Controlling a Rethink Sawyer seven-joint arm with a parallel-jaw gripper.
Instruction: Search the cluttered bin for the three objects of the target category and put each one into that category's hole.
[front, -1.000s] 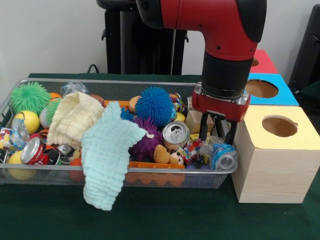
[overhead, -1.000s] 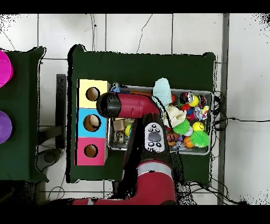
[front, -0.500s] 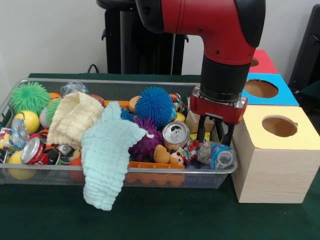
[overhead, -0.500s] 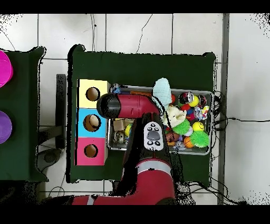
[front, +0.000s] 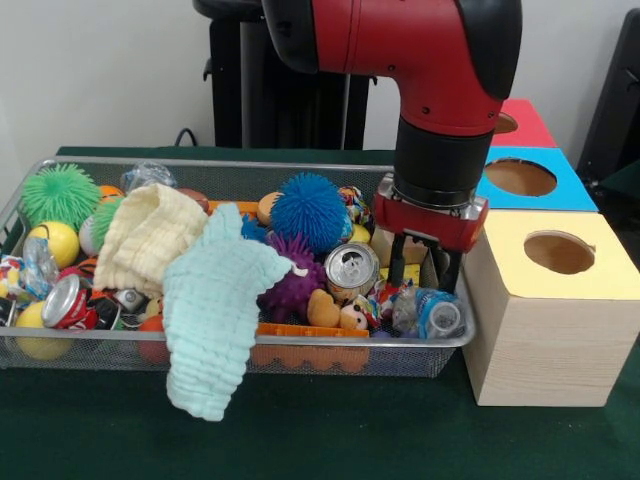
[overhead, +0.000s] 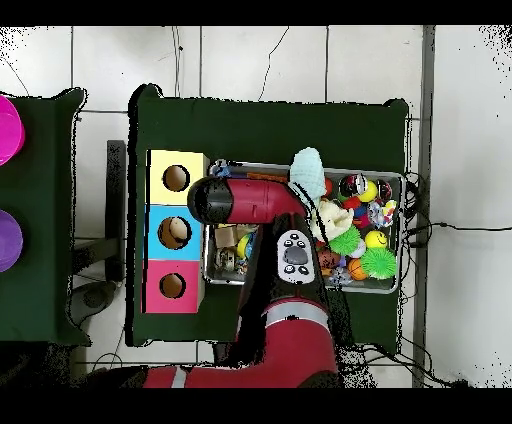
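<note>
Gripper (front: 423, 266) hangs with fingers spread and empty at the bin's (front: 200, 352) end nearest the yellow box (front: 550, 310), directly above the crushed bottle (front: 428, 311) lying against the bin wall, probably lined up for a straight-down pick.

Bin (front: 60, 345) left of boxes (front: 550, 320) (cloth (front: 215, 310) overhanging).

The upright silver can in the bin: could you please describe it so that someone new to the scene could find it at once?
In the front view, start at the wire mesh bin on the green table and go to its end next to the yellow-topped box. There, just beside the gripper, the silver can tilts its shiny pull-tab top toward the camera. Unlike the red can at the other end, it sits beside the purple spiky toy.
</note>
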